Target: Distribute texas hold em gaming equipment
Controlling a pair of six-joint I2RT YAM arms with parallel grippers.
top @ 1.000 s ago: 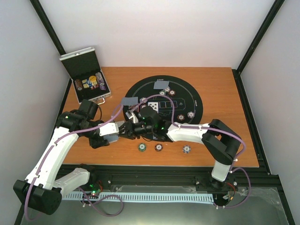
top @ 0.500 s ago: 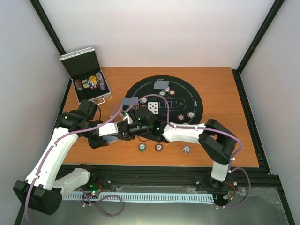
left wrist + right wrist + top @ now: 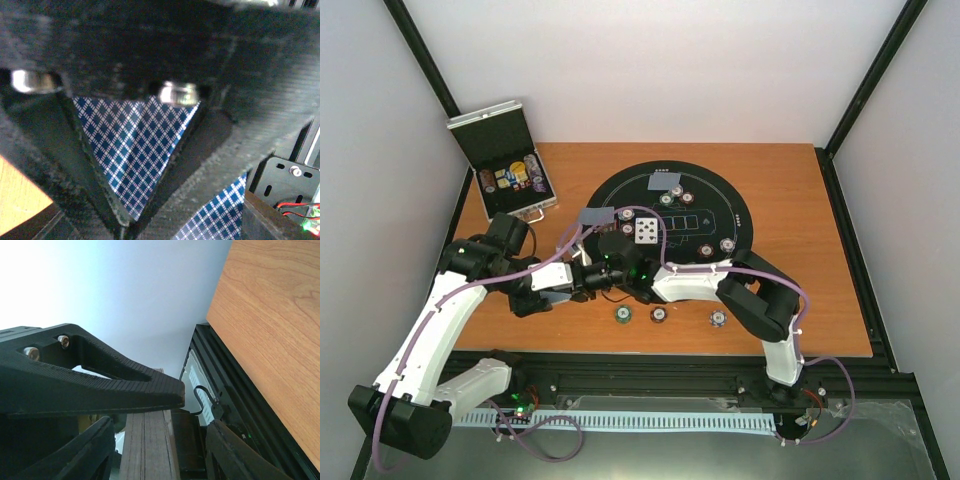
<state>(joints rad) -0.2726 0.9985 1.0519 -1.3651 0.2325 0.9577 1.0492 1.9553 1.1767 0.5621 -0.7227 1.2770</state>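
Small deck of blue-white diamond-backed playing cards (image 3: 135,150) pinched in left gripper (image 3: 572,285) fingers, over front-left of wooden desk (image 3: 800,200). Right gripper (image 3: 159,432) fingers spread either side of deck edge. Cards likely light, slick, bendy; take one by its edge with a light pinch.

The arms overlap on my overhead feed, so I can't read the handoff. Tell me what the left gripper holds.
Observer: The left wrist view shows the left gripper shut on cards with blue-and-white diamond backs.
Operator: Now check the right gripper.
Observer: In the right wrist view, one finger sits close against the cards, which are seen edge-on. I cannot tell whether the right gripper pinches a card.
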